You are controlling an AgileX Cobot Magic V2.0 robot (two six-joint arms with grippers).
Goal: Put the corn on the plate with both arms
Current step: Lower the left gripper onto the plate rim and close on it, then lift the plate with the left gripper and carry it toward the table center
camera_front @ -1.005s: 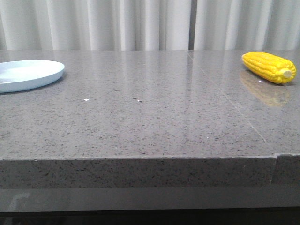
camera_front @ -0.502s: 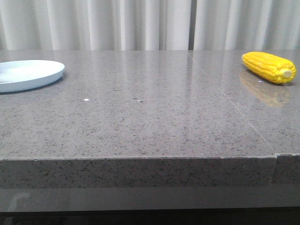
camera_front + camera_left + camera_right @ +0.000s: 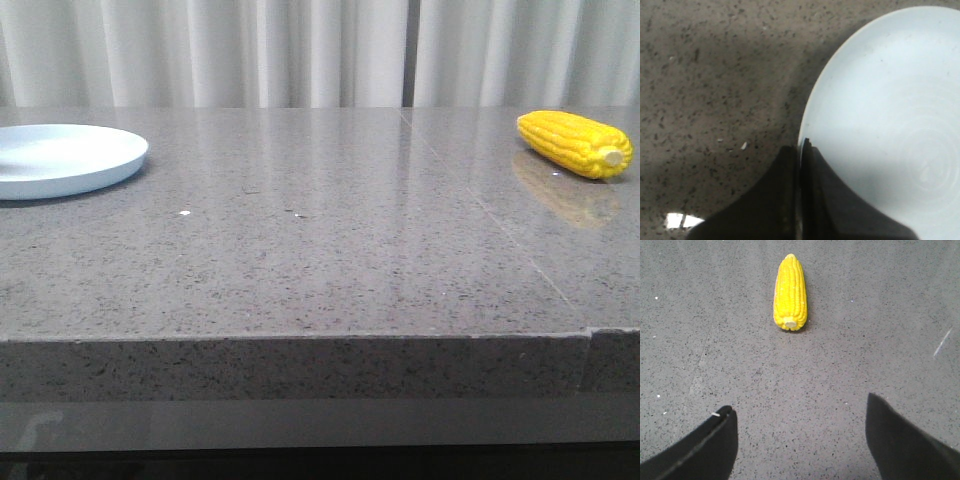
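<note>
The corn lies on the table well apart from the plate, whose rim the left gripper pinches, while the right gripper gapes wide; stiff, light, apt to roll, the ear likely wants gripping mid-length across its kernels.

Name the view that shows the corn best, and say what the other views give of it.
The right wrist view: the corn lies whole and unobstructed on the table, stub end toward the open right gripper. The front view shows it smaller, at the far right edge. The left wrist view shows none of it.
</note>
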